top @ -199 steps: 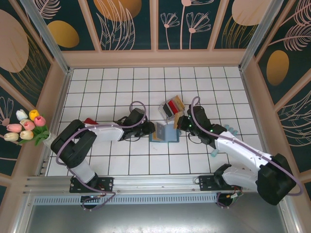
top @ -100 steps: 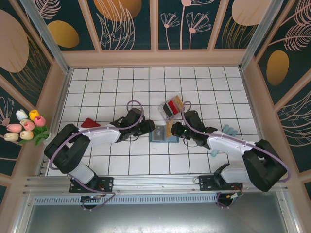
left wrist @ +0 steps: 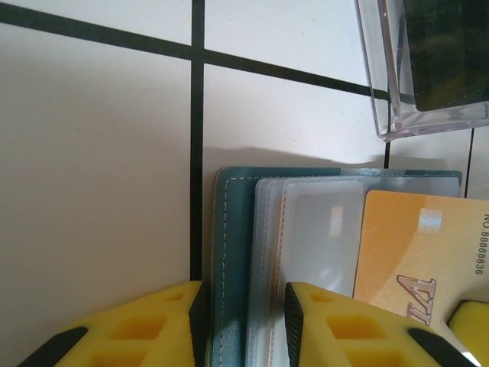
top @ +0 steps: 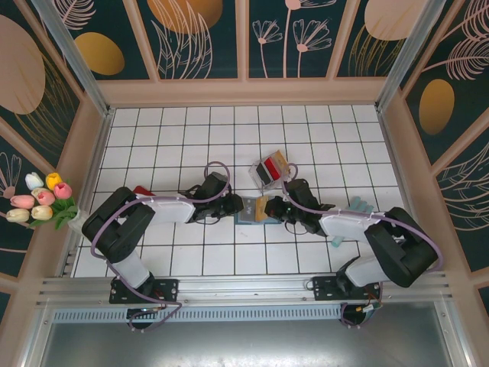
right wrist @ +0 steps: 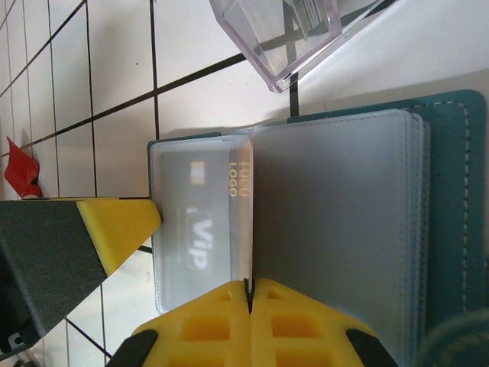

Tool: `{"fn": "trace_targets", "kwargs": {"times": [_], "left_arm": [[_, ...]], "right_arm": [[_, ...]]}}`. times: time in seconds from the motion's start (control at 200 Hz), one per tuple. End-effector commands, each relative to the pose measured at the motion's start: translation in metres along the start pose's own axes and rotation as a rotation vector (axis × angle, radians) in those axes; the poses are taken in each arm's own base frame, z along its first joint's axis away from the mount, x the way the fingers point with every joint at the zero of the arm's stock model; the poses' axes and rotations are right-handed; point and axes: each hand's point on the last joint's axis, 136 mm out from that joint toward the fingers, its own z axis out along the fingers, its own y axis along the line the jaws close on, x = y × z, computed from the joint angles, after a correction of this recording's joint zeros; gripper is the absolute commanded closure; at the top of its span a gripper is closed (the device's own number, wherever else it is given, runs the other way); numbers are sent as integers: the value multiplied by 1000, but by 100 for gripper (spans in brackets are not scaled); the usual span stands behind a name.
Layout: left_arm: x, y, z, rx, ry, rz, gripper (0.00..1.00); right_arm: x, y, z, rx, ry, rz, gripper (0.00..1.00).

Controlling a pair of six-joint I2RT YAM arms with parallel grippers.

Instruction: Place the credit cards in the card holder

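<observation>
1. The tan card [left wrist: 416, 252] hung off to the right a second ago. Now it's over the clear sleeves of the card holder [top: 247, 217], mid-table.
2. My right gripper [right wrist: 250, 294] is pinched tight on that card's edge.
3. My left gripper [left wrist: 244, 321] has barely moved, jaws partly apart over the holder's teal cover edge.
4. So we're lined up, and I reckon the slot comes next. One grey card is already in the holder; the others sit in the clear rack [top: 256, 170].
</observation>
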Motion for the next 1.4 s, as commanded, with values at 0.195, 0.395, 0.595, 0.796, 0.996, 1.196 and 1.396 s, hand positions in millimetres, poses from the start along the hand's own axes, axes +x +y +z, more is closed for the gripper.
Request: {"fn": "trace_targets", "kwargs": {"times": [0.195, 0.395, 0.595, 0.796, 0.996, 1.196, 1.396], "left_arm": [[1, -7, 3, 26, 13, 20, 68], [5, 0, 9, 2, 28, 18, 69], [5, 4, 9, -12, 25, 14, 71], [5, 4, 9, -18, 23, 15, 72], [5, 2, 8, -3, 24, 11, 73], [6, 2, 7, 2, 26, 7, 73], [7, 4, 6, -1, 24, 2, 73]], "right_arm": [[14, -3, 15, -19, 71, 40, 100], [16, -1, 14, -12, 89, 27, 100], [17, 2, 1, -12, 107, -14, 100], [21, -17, -1, 65, 117, 12, 100], [25, -9, 6, -2, 129, 41, 100], [21, -5, 14, 1, 101, 46, 100], [8, -9, 11, 26, 48, 67, 100]]}}
